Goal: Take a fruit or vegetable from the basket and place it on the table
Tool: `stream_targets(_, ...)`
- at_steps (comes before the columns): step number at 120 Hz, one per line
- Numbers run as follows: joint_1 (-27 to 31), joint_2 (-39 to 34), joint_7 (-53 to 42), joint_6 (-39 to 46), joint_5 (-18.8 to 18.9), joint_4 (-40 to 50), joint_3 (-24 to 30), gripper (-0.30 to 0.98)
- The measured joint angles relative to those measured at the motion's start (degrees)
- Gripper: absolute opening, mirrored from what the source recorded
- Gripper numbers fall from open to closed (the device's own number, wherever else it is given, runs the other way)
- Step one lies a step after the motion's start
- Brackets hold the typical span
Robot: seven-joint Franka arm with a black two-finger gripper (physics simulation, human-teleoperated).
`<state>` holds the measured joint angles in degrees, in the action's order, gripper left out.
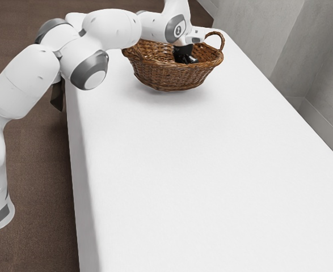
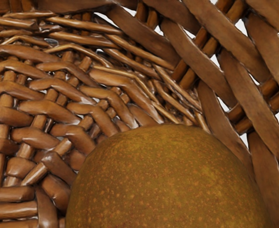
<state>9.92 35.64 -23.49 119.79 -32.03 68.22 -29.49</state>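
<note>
- Fruit (image 2: 170, 183), rounded, brownish-yellow and speckled, is seen inside the basket (image 1: 169, 76), close to the hand.
- Brown wicker is woven loosely behind the fruit, and pale gaps are left between the broader strips.
- The black gripper (image 1: 184, 54) is lowered into the basket's mouth; how far it is opened, and whether the fruit is gripped, cannot be told.
- The basket is set upright on the white table (image 1: 206, 170), with a looped handle (image 1: 222, 41) raised at its rim.
</note>
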Motion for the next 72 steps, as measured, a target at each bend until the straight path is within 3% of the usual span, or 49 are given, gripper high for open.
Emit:
stream_targets(21, -0.09, -0.92, -0.72, 0.01, -0.99, -0.31, -0.16, 0.28)
stream_targets(46, -0.1, -3.77, -1.56, -2.2, -1.23, -0.43, -0.52, 0.27)
stream_targets(72, -0.19, -9.19, -0.53, -12.14, 3.11, -0.5, -0.56, 0.27)
